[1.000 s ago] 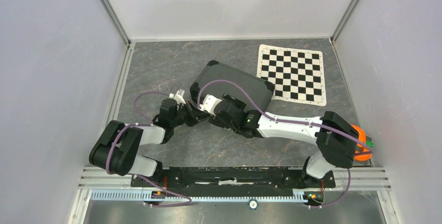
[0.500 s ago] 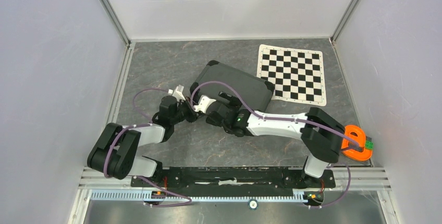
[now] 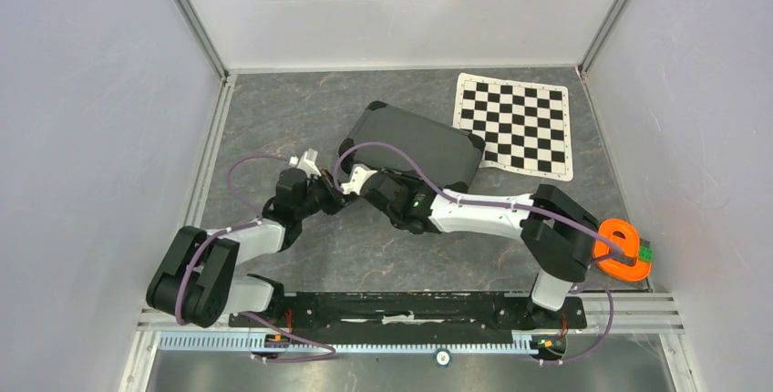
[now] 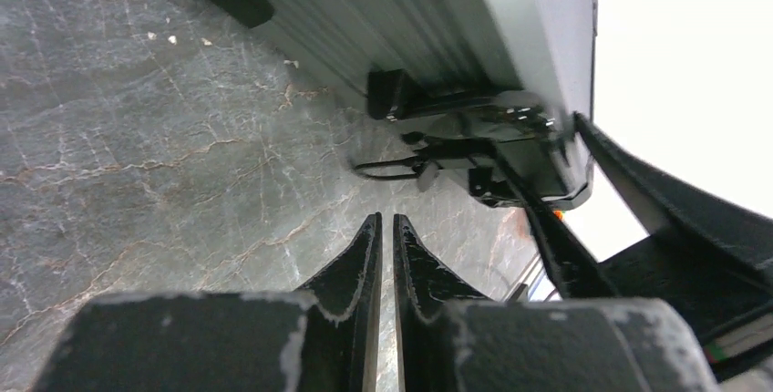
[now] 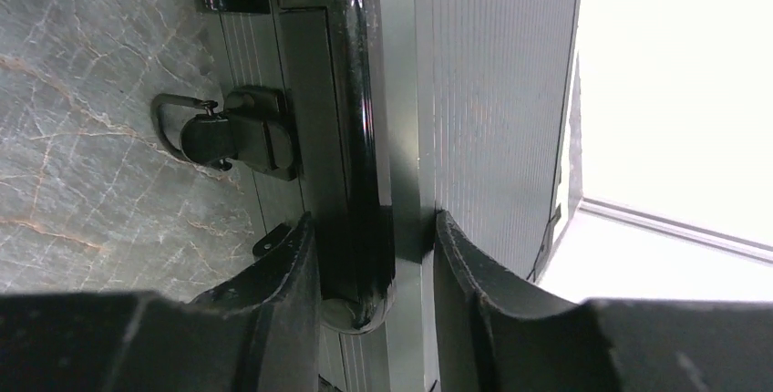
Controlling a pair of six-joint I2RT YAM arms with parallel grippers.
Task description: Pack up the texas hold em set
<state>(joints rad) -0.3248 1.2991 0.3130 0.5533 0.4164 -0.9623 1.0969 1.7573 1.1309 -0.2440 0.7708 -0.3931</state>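
Grey marbled worktop fills a pale-walled cell, and we find the black case lying with its lid down near the middle, just beside the chequered mat. Nothing of the set lies loose outside it, so we judge the packing nearly done. Our right end effector straddles the handle of the case; whether it pinches we cannot tell. Our left end effector, clenched and empty, points at a latch that looks loose, so we judge fastening is what is left
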